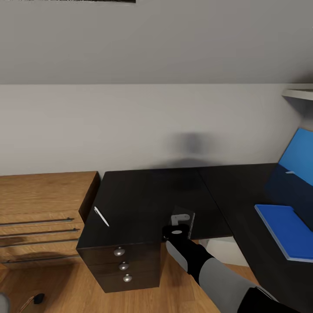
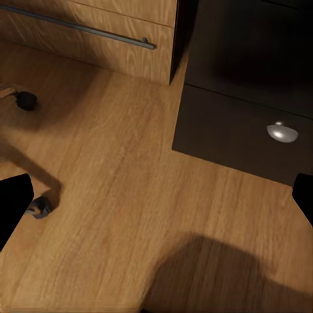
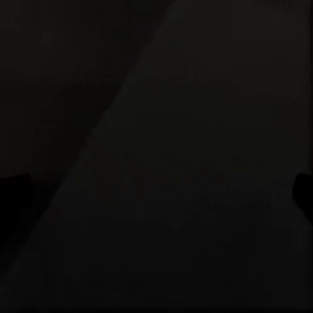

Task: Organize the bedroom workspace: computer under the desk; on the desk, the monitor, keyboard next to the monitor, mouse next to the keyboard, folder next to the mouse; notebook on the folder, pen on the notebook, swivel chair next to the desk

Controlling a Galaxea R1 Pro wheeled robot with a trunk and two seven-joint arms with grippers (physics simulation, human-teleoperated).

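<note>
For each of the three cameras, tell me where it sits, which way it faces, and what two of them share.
Head view: on the robot's head, facing forward and down over the desk, pen and folder; the right arm reaches over the desk's front edge.
Left wrist view: on the left arm, facing down at the wood floor beside the drawer unit; dark fingertips at both edges.
Right wrist view: on the right arm, close over the black desk; too dark for detail.
Shared: head and left wrist views both show the drawer unit and its knobs.
</note>
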